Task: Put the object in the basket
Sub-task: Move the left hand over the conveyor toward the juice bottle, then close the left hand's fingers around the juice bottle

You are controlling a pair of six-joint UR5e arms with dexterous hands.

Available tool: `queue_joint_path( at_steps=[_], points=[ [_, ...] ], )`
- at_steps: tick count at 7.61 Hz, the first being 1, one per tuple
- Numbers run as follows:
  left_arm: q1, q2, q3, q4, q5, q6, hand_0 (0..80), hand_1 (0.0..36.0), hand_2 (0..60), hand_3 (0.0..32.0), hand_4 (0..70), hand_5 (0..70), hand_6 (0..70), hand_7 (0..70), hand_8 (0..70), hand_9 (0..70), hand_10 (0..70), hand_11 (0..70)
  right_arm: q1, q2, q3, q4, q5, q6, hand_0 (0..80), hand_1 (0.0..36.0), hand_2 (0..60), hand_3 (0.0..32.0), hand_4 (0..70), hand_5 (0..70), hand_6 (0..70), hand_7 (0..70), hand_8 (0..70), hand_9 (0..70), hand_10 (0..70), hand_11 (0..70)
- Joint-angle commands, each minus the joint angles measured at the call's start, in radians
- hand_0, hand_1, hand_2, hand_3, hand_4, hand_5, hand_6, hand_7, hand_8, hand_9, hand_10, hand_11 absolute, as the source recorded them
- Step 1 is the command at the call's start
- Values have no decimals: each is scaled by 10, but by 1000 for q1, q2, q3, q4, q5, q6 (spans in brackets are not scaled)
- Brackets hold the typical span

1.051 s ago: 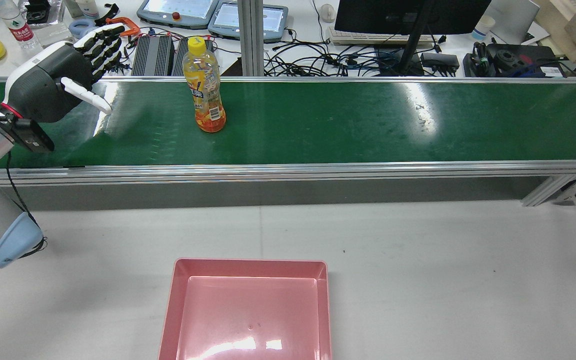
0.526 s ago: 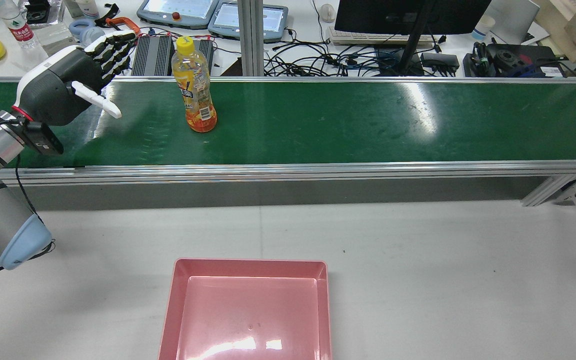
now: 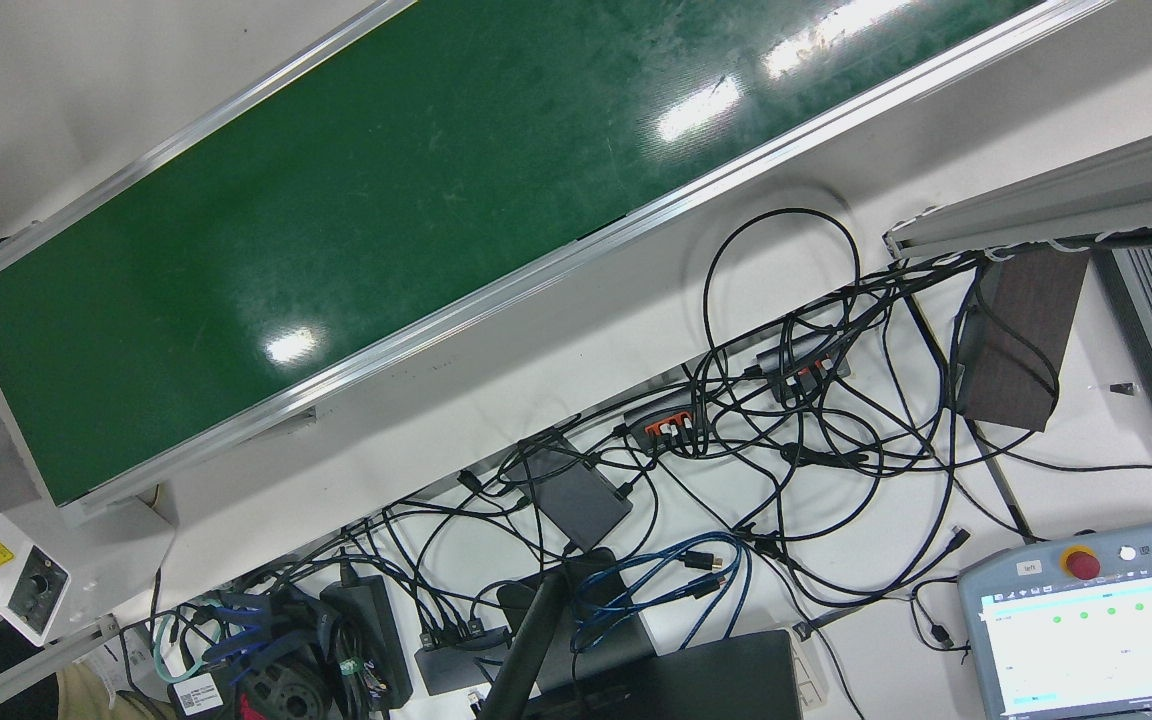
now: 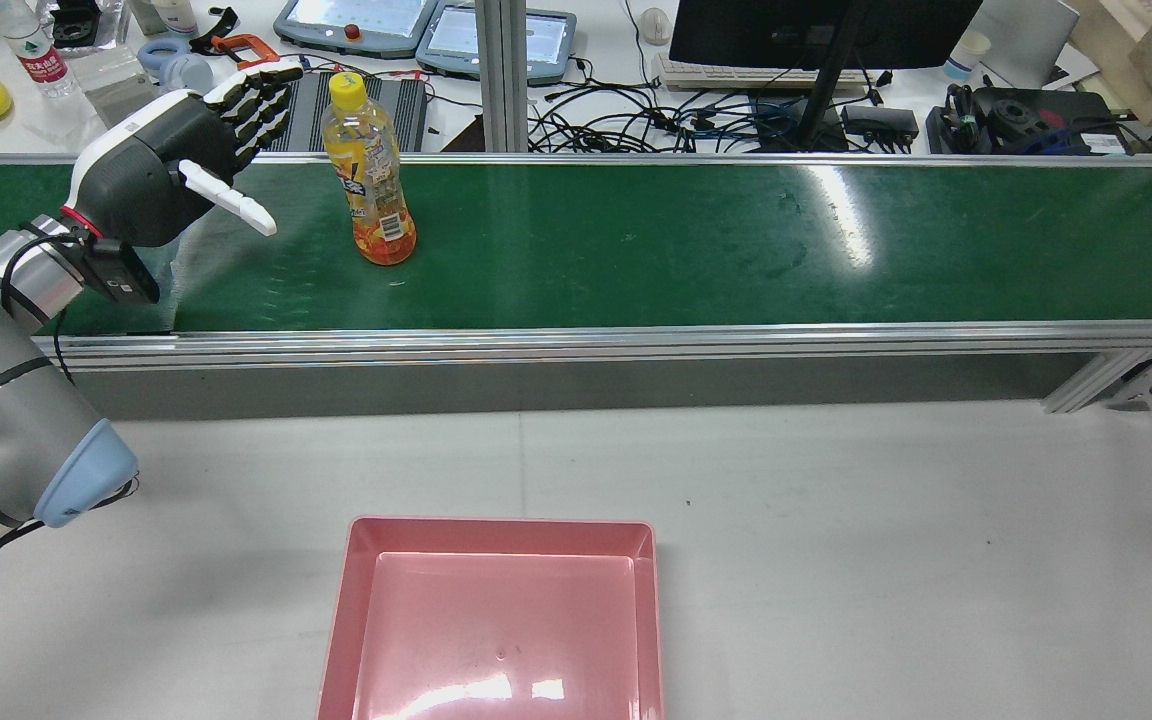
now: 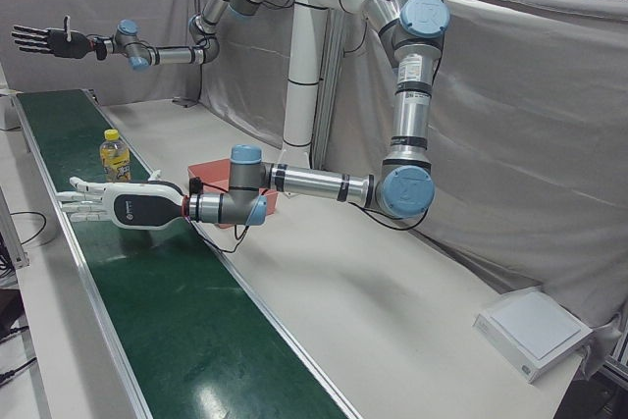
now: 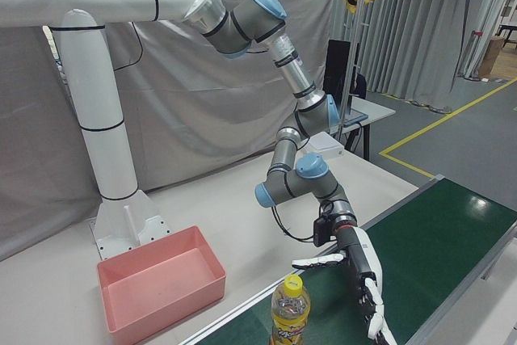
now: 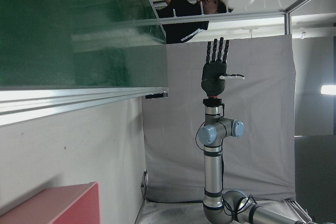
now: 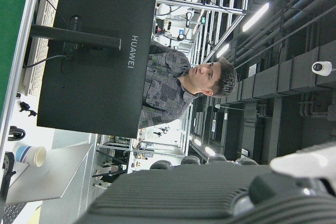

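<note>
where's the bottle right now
In the rear view the bottle stands upright on the green belt, left of centre, just right of the open left hand and not touching it. The pink basket sits on the near table.

The left arm [image 4: 6, 420] is silver-grey tube with pale blue joint caps and a black cable along it. Its hand [image 4: 161, 170] has a white-and-dark-grey shell, black fingers, a white thumb, a red wrist ring and a black camera box beside the wrist.

Orange bottle [image 4: 369, 176] with yellow cap, green belt [image 4: 696, 250], pink basket [image 4: 496, 625].
</note>
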Motion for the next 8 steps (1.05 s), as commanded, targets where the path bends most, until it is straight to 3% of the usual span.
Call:
queue_joint_path(
  at_steps=[1, 8],
  points=[
    [1, -29, 17, 2, 0, 1, 793, 146, 0, 0, 17, 240, 0, 0, 0, 0, 0, 24, 0, 1, 0, 0, 0, 0, 0, 0, 0, 0, 0, 0, 0, 0, 0, 0, 0, 0],
    [4, -24, 13, 2, 25, 4, 781, 142, 0, 0, 15, 240, 0, 0, 0, 0, 10, 41, 0, 0, 0, 0, 0, 0, 0, 0, 0, 0, 0, 0, 0, 0, 0, 0, 0, 0]
  ],
)
